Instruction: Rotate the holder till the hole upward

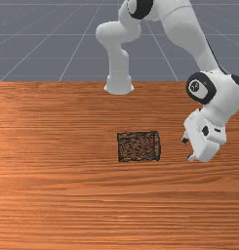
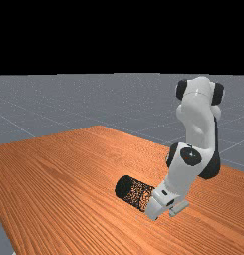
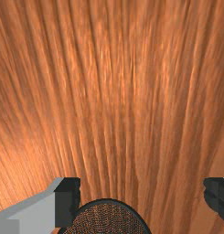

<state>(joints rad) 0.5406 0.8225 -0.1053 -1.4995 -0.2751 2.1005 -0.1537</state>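
Facing me from across the table [image 1: 52, 205], the front view shows the black mesh holder [image 1: 139, 146] lying on its side on the wood near the middle, its length running across the picture and its curved, rounded-looking end turned towards me. My gripper [image 1: 187, 149] is on the front view's right, just beyond that end, tilted, with its fingers well spread and nothing held between them. There is bare wood between my fingertips and the mesh, so I am near the holder but apart from it. My arm [image 1: 187, 31] comes from its base [image 1: 118, 80] at the far edge of the table, arches over to the front view's right and bends down to the gripper. In the far view, the holder lies right around the middle, its darker end towards the far view's left, and my gripper, leaning, overlaps its other end from where that camera looks. In the wrist view, my fingers [image 3: 67, 201] stand wide apart, and the holder's round rim, with fine mesh inside it, curves into sight between them, nearer one finger than the other.
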